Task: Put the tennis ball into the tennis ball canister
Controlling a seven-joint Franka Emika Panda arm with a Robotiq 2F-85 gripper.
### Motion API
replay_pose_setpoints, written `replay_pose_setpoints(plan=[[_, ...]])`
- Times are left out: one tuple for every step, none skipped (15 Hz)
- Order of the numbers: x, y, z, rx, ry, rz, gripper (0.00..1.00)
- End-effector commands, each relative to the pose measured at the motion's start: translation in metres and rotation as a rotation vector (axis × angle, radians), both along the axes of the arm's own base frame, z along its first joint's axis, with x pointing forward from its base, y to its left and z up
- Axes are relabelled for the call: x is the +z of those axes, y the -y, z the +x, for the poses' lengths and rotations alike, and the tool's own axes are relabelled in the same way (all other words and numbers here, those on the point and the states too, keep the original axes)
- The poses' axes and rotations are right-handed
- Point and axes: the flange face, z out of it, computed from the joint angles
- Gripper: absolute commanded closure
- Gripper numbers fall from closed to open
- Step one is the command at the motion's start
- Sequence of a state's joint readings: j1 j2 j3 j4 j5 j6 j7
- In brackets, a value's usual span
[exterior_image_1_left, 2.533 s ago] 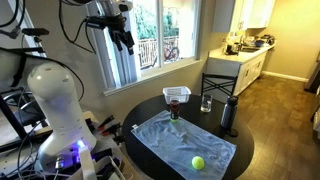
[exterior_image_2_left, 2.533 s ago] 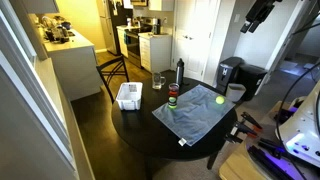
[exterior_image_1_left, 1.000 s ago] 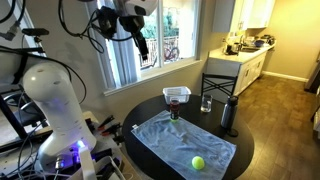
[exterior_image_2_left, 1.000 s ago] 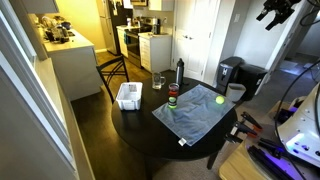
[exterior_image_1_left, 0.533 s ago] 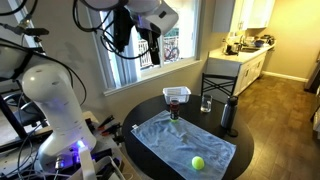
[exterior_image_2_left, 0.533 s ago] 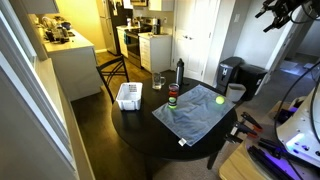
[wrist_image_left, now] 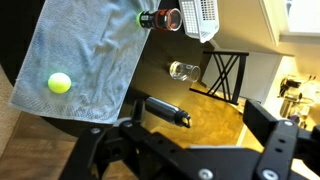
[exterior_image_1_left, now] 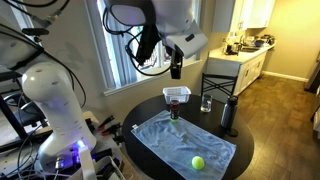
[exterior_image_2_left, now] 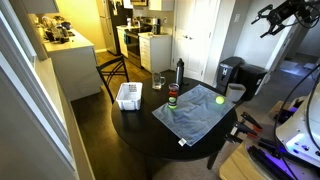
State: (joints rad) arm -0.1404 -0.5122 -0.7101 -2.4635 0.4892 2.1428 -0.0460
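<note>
We see a round dark table (exterior_image_1_left: 150, 108) with the robot arm (exterior_image_1_left: 165, 20) high above it. A grey cloth (exterior_image_1_left: 180, 140) covers much of the tabletop. The gripper (exterior_image_1_left: 176, 68) hangs in the air by the table's near side; in the wrist view its fingers (wrist_image_left: 285, 135) stand apart and hold nothing. A white basket (exterior_image_2_left: 128, 96) and a dark bottle (exterior_image_2_left: 180, 72) stand on bare table. The tennis ball canister (exterior_image_2_left: 173, 95) stands upright at the cloth's edge, with a glass (exterior_image_2_left: 158, 81) near it. The tennis ball (exterior_image_1_left: 198, 162) lies on the cloth, well apart from the canister.
</note>
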Motion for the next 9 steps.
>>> replay_pose_setpoints(plan=[[-0.020, 0.041, 0.005, -0.090, -0.040, 0.022, 0.00], [-0.028, 0.050, 0.002, -0.117, -0.055, 0.039, 0.00], [-0.034, 0.057, 0.001, -0.138, -0.065, 0.053, 0.00], [-0.042, 0.064, -0.002, -0.163, -0.077, 0.067, 0.00], [-0.048, 0.069, -0.002, -0.183, -0.086, 0.081, 0.00], [-0.056, 0.073, -0.003, -0.205, -0.093, 0.096, 0.00], [-0.062, 0.076, -0.002, -0.223, -0.098, 0.109, 0.00], [-0.067, 0.077, -0.001, -0.234, -0.106, 0.130, 0.00], [-0.070, 0.077, 0.000, -0.236, -0.116, 0.152, 0.00]])
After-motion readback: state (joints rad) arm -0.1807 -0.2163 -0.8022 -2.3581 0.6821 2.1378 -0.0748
